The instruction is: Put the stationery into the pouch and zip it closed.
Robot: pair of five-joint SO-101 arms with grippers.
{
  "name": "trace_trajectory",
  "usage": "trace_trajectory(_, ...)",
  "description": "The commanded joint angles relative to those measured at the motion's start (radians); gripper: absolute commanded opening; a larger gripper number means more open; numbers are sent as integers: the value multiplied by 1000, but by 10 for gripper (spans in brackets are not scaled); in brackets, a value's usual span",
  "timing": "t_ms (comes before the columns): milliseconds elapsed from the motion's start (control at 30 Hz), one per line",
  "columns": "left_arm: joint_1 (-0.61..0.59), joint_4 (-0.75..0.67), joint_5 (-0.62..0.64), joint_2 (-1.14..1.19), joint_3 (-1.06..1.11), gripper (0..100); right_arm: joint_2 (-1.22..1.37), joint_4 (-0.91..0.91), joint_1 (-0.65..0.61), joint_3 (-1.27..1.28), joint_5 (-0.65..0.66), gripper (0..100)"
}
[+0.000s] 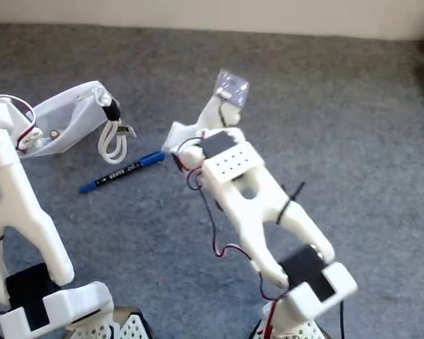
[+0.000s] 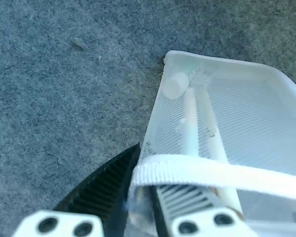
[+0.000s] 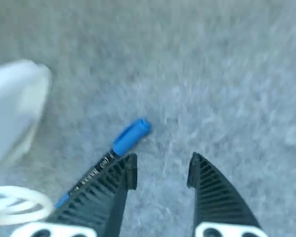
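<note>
Grey carpet [image 1: 353, 141] under a pale wall [image 1: 268, 14] strip.

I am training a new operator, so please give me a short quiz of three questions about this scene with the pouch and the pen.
1. True or false: the blue pen lies on the carpet, outside the pouch.
2. What does the left claw grip? A: the pouch. B: the blue pen. C: nothing.
3. Is the right claw open or shut?
Key: 1 true; 2 A; 3 open.
</note>
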Motion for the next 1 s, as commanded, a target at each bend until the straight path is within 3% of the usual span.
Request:
trace_trajectory(0,-21,-6,34,-36,8,6,39,4,-47,-85,-55,162)
trace_trajectory(333,-21,-61,41,-45,54,6,173,-7,-143,-232,-63,162)
trace_trajectory(633,-21,-61,43,-45,56,6,369,-70,-140,-409,-57,162)
trace_trajectory(967,-21,-58,43,-45,56,6,624,131,-137,-728,-61,162)
